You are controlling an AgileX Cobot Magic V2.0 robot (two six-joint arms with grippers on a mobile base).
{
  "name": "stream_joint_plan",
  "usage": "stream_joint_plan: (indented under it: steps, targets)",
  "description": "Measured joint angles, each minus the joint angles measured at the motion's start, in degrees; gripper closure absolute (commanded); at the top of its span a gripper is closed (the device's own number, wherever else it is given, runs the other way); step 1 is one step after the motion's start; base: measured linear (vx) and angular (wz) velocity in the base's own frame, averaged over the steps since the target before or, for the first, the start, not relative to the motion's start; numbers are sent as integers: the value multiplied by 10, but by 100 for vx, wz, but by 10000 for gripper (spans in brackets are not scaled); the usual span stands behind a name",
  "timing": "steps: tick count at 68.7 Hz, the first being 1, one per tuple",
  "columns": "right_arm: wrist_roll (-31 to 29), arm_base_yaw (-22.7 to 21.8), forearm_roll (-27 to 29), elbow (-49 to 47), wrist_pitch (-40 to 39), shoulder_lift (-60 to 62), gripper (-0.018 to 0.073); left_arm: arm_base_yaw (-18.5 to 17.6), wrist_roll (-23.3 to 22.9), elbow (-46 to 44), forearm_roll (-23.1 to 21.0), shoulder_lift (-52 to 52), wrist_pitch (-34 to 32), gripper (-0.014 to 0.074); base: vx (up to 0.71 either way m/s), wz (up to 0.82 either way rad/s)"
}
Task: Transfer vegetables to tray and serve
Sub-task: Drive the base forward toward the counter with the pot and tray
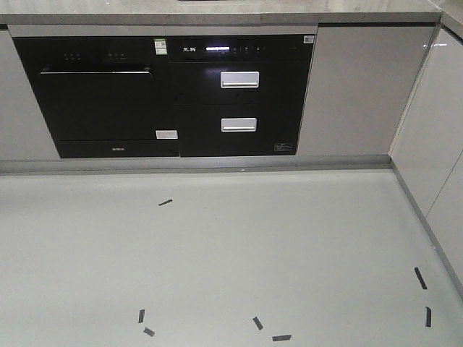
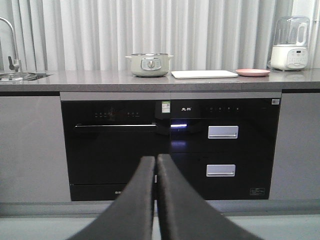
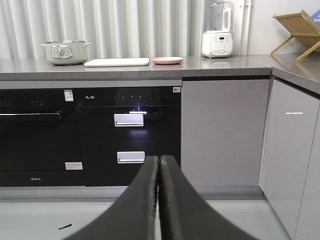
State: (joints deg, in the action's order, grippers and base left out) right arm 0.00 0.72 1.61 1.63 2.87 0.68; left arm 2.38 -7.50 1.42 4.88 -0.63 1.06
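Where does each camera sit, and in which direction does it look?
Front view: faces forward, tilted down at the floor and black oven; no part of the robot shows.
Left wrist: behind the left end effector, closed, facing the counter with pot and tray.
Right wrist: behind the closed right end effector, facing the same counter further right.
Shared: both wrist views show the tray and pink plate.

- tray (image 2: pixel 204 74): cream-white, plain.
- plate (image 2: pixel 252 72), right of it: pink.
- pot (image 2: pixel 149 65), left: pale green.
- countertop (image 2: pixel 90 79): grey, finely speckled.
- oven front (image 2: pixel 110 150): glossy black; drawer handles (image 2: pixel 223 131) silver.
- curtain (image 2: pixel 100 30): white, vertical pleats.
- floor (image 1: pixel 217 253): pale grey, short black tape strips (image 1: pixel 166 202).
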Motion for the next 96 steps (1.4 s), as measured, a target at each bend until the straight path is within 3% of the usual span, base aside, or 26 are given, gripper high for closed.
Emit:
stream_joint_plan:
  steps: [96]
  targets:
    - [0,0,0,0,0,0,564,0,0,0,0,0,0,603,12,0]
